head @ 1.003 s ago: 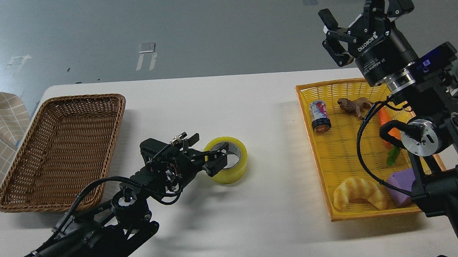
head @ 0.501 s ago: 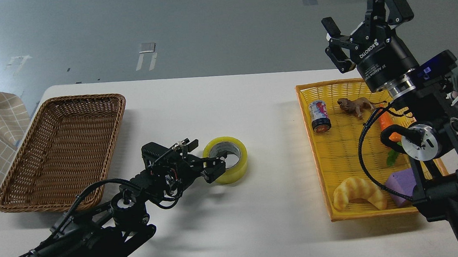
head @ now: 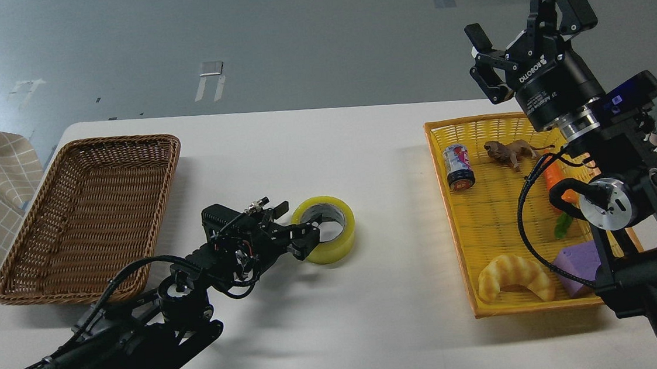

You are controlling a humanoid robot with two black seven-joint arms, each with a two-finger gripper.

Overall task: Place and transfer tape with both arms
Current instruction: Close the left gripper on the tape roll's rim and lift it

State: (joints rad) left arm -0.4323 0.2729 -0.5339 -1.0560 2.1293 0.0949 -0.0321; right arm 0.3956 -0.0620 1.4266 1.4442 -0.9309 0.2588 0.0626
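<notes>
We judge the tape point(head: 327, 229) light, stiff; our left gripper point(head: 307, 238) pinches its wall; right gripper point(head: 513, 29) gapes.

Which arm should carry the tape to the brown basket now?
Left, probably. Its end effector is closed on the near wall of the tape, beside the brown basket. The right end effector hangs open, high above the yellow tray.

White table point(head: 362, 164), landmark: wide roll of translucent yellow packing tape point(head: 332, 229) lies near its middle. Brown wicker basket point(head: 30, 272) on its left part. Yellow woven tray point(head: 484, 225) on its right part, holding a small can point(head: 458, 166), golden croissant point(head: 514, 276), purple block point(head: 575, 263).
</notes>
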